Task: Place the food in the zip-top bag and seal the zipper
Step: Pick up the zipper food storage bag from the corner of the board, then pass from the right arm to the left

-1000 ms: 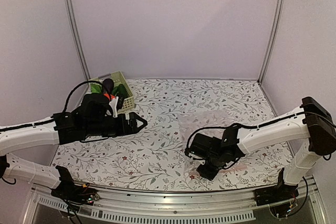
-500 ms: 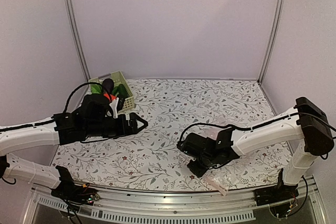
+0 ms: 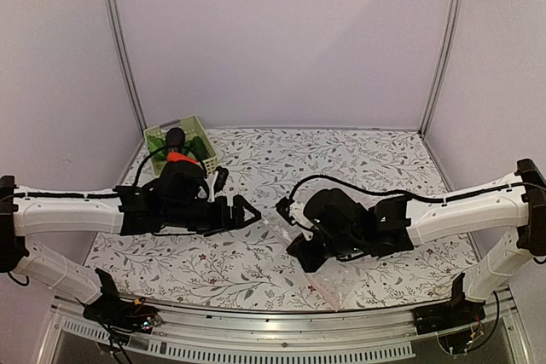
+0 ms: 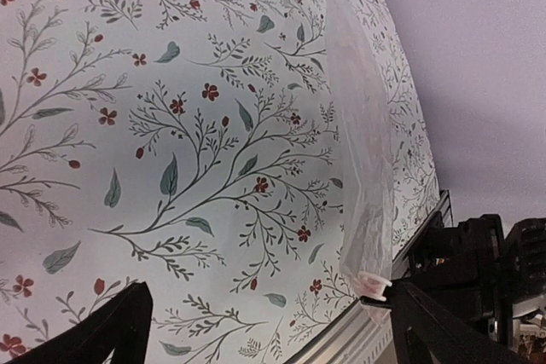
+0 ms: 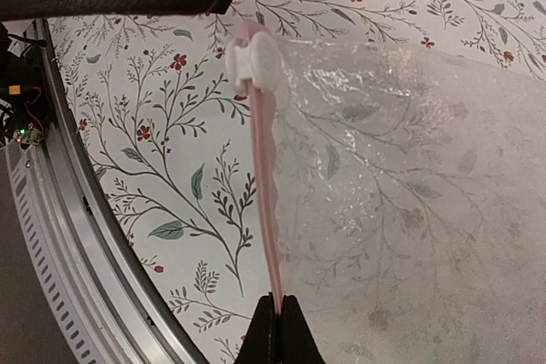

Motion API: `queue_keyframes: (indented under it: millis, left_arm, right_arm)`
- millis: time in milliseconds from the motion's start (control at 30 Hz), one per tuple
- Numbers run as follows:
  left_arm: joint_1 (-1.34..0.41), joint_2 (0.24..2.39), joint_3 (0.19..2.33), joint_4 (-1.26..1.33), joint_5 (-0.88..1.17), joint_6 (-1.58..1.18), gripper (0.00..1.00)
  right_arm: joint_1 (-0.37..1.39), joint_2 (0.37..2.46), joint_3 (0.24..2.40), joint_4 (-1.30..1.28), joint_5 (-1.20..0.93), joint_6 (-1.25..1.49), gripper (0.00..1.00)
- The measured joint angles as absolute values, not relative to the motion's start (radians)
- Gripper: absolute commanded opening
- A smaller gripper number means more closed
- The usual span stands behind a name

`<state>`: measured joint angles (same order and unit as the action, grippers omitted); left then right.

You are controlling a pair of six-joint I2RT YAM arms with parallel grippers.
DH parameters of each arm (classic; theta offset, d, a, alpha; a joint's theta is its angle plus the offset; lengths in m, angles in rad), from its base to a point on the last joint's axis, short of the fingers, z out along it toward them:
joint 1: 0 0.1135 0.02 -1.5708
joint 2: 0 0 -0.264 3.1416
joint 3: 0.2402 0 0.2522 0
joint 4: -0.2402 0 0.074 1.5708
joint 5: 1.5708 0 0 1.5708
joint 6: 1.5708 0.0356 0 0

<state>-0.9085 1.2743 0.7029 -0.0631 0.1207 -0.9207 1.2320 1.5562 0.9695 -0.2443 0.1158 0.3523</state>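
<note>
Right gripper (image 5: 277, 330) jaws pressed together, pinching the zipper (image 5: 264, 168) of the zip-top bag (image 5: 409, 210), which is held over the table (image 3: 358, 159) at front-center (white slider (image 5: 253, 63) at strip's far end). Left gripper (image 4: 273, 330) jaws spread, empty, near bag. Food (image 3: 176, 137) in basket (image 3: 153, 134), far-left corner.

A white tablecloth (image 3: 358, 155) printed with leafy sprigs and small red flowers covers the whole table. A pale green slotted basket (image 3: 208, 159) sits at the cloth's far left corner. A ribbed metal rail (image 3: 281, 327) runs along its near edge. Two slim metal posts (image 3: 119, 40) rise from its far corners, in front of plain lilac walls (image 3: 281, 40).
</note>
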Motion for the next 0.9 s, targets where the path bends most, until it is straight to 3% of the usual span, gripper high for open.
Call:
queue_keyframes:
  millis: [133, 400, 600, 900]
  left_arm:
    - [-0.933, 1.238, 0.717, -0.061, 0.107, -0.86, 0.99]
    - [-0.944, 0.954, 0.782, -0.097, 0.034, -0.606, 1.0]
    - [-0.944, 0.96, 0.962, -0.207, 0.084, -0.349, 1.0]
    - [-0.927, 1.114, 1.338, -0.43, 0.237, -0.08, 1.0]
  right_arm:
    - [1.232, 1.528, 0.971, -0.234, 0.072, 0.363, 0.0]
    - [1.12, 1.405, 1.034, -0.313, -0.143, 0.41, 0.0]
    - [0.964, 1.362, 1.221, -0.47, -0.371, 0.396, 0.0]
    - [0.949, 1.357, 1.505, -0.689, -0.633, 0.353, 0.0]
